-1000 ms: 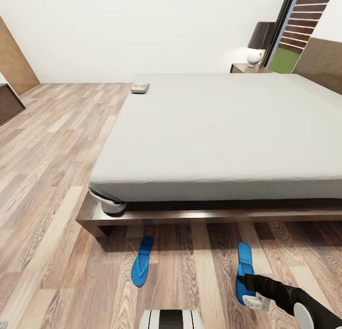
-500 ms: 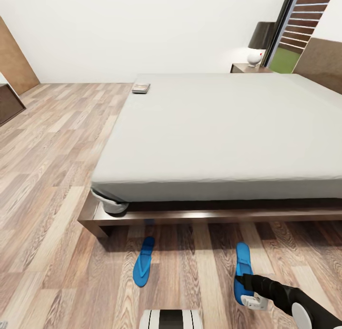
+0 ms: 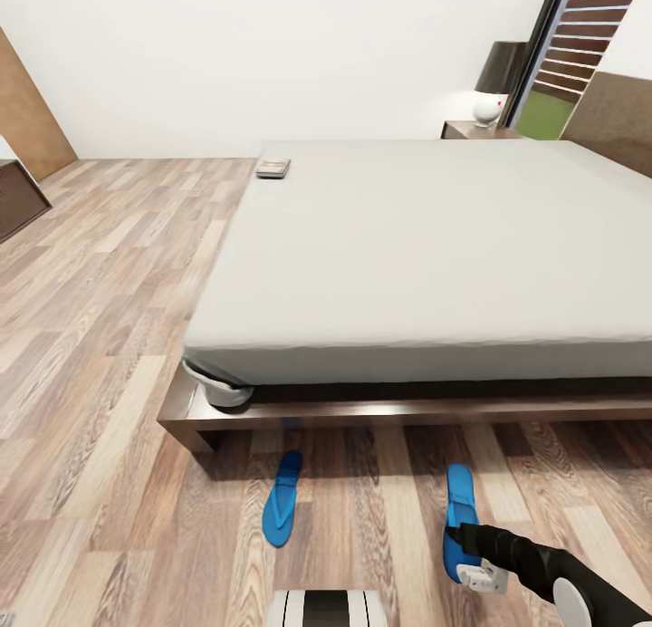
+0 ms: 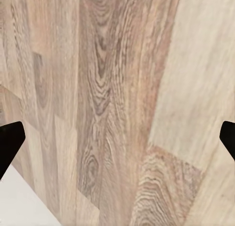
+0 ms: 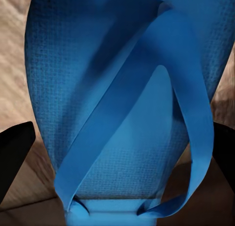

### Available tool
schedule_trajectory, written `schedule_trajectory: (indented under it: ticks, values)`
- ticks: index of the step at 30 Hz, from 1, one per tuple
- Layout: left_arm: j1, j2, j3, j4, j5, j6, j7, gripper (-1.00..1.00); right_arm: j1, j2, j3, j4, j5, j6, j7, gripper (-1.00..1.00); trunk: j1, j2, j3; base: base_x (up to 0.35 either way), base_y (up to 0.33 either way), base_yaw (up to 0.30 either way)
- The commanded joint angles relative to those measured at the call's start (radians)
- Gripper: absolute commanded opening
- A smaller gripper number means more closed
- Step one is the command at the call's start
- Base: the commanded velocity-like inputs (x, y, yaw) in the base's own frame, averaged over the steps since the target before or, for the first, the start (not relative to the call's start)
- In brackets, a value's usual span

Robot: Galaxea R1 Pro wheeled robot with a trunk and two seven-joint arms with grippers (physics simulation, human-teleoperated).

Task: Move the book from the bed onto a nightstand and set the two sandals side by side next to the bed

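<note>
Bright blue, finely pebbled foam makes up the right-hand flip-flop sandal (image 5: pixel 122 103), its smooth Y-shaped strap arching over a rounded sole. The right gripper (image 5: pixel 117 152) stands spread wide over it, a black finger on either side, the right-hand one touching the strap's edge. From the head camera this sandal (image 3: pixel 459 518) lies on the brown wood-plank floor (image 3: pixel 100 355) before the large light-grey bed with a dark wooden platform frame (image 3: pixel 426 246); the second blue sandal (image 3: pixel 283 511) lies well apart, towards the robot's left. The small thin dark book (image 3: pixel 273 167) rests on the mattress's far corner. The left gripper (image 4: pixel 117 140) hangs wide open above grained planks.
</note>
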Motion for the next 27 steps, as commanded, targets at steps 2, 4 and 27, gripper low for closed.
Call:
schedule_trajectory:
  ticks: [2,4,27]
  values:
    - [0.0,0.0,-0.008,-0.002,0.006,0.006,0.004,1.0,-0.001,-0.001,0.002,-0.001,0.011,-0.001,-0.006,-1.0,0.0,0.0,-0.001,0.0,0.137,0.0]
    - [0.0,0.0,-0.008,-0.002,0.006,0.006,0.004,1.0,-0.001,-0.001,0.002,-0.001,0.011,-0.001,-0.006,-1.0,0.0,0.0,-0.001,0.0,0.072,0.0]
    - [0.001,0.002,-0.008,-0.002,0.006,0.003,0.004,1.0,-0.001,0.007,0.002,0.001,0.012,-0.001,-0.006,-1.0,0.0,0.0,-0.001,0.0,0.006,0.0]
